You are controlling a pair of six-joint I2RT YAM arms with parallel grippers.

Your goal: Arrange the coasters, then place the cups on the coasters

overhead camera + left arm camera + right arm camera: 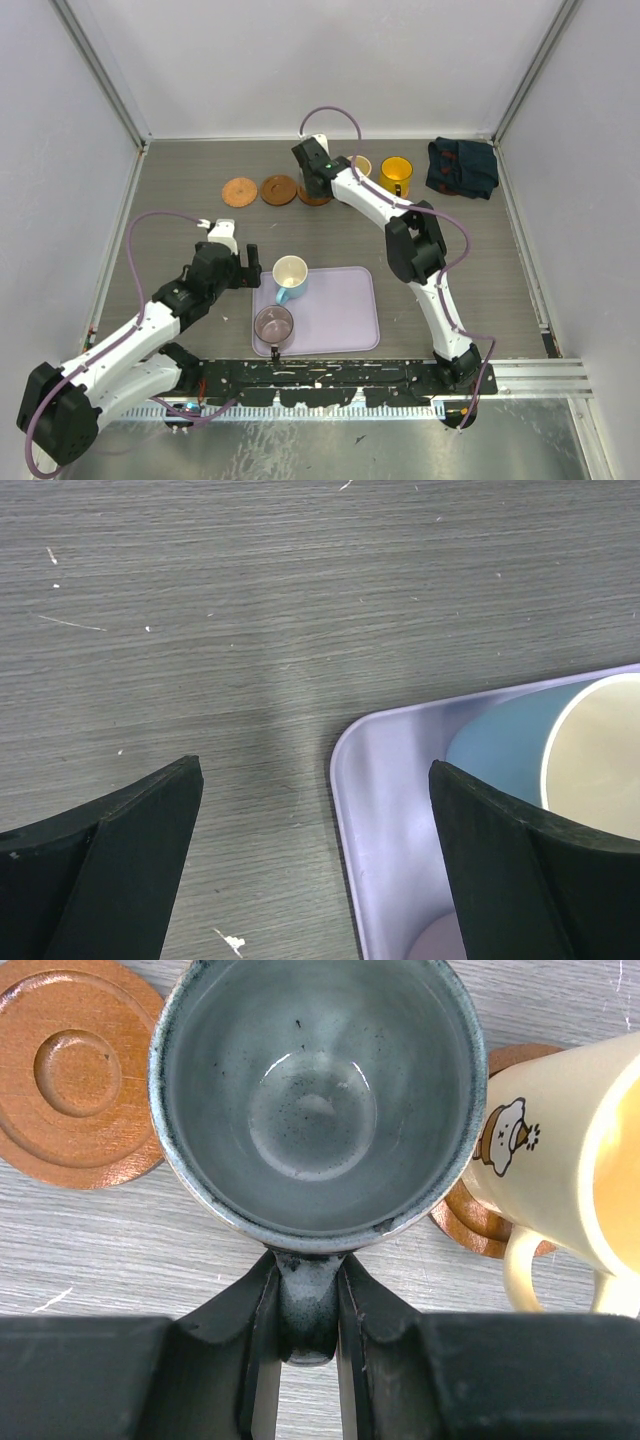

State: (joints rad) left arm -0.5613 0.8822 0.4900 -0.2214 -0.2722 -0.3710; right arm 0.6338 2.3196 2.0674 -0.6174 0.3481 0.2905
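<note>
Beyond the tray [345, 312], the grey-green cup [315, 1090] is gripped by its handle in the right gripper's [305, 1305] jaws over a coaster [314, 199]; release seems due next. The left gripper [315, 850] is held open at the tray's corner.

The left arm [125, 345] and right arm [365, 198] wear white shells with black joints; a mauve cable [160, 214] loops along each. Fingers [110, 870] are matte black wedges.
</note>
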